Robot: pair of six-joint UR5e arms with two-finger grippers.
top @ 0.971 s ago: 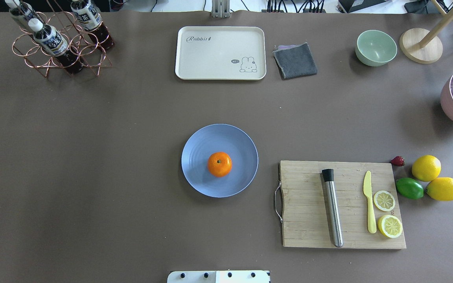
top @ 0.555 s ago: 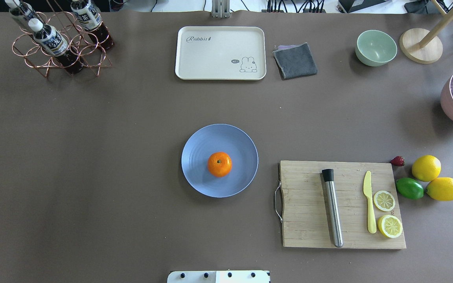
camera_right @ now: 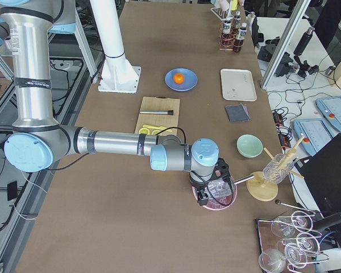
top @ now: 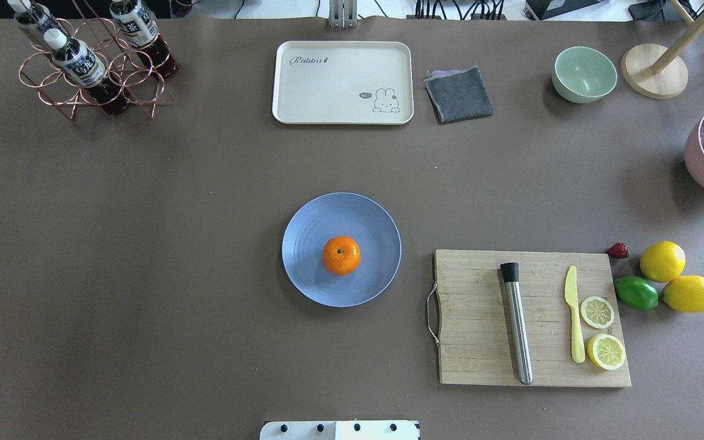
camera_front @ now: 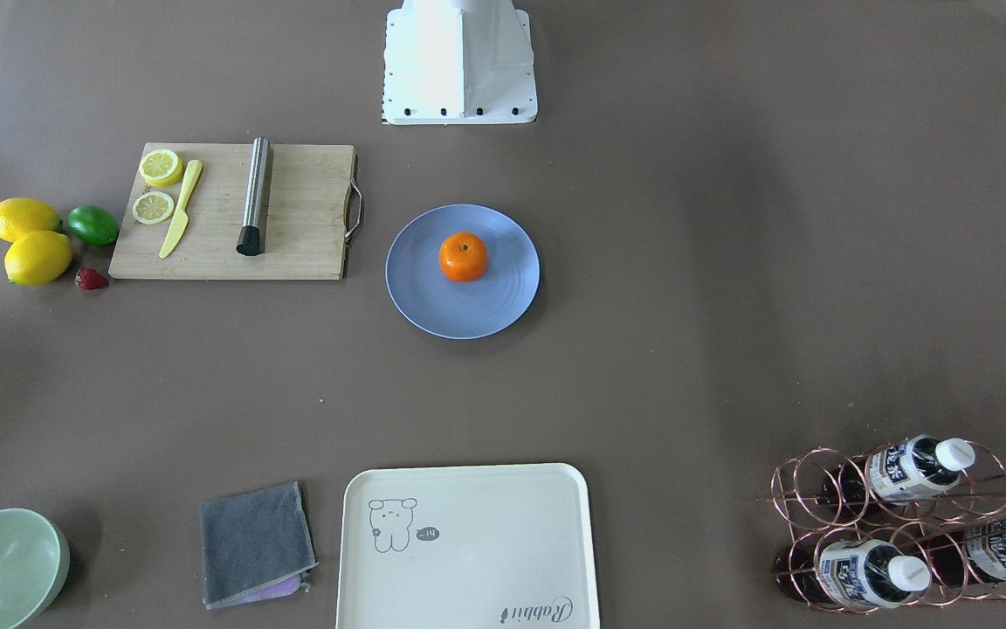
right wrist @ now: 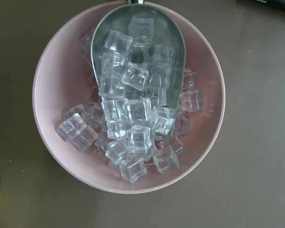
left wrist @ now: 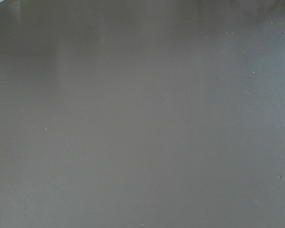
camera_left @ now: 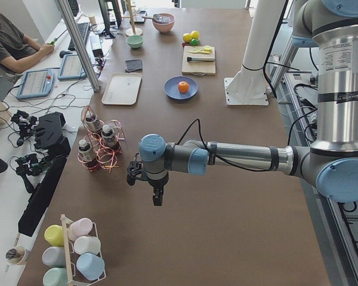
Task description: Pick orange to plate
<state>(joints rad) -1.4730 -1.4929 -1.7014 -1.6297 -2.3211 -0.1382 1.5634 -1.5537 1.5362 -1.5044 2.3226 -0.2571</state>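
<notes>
orange [top: 341, 255] sitting mid plate [top: 309, 226], well away from both grippers. L gripper [camera_left: 157, 199] hanging over table [left wrist: 142, 114], R gripper [camera_right: 204, 199] over ice bowl [right wrist: 52, 95]; open/closed can't tell. Orange prob light, firm, rolling easily; grab across equator

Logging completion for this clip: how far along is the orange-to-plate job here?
Done: the orange sits on the plate, near its middle, with nothing touching it. In hand: nothing. The left gripper hangs over bare table and the right gripper over the pink bowl of ice, both far from the plate; open or shut cannot be told. Left: nothing that shows.
</notes>
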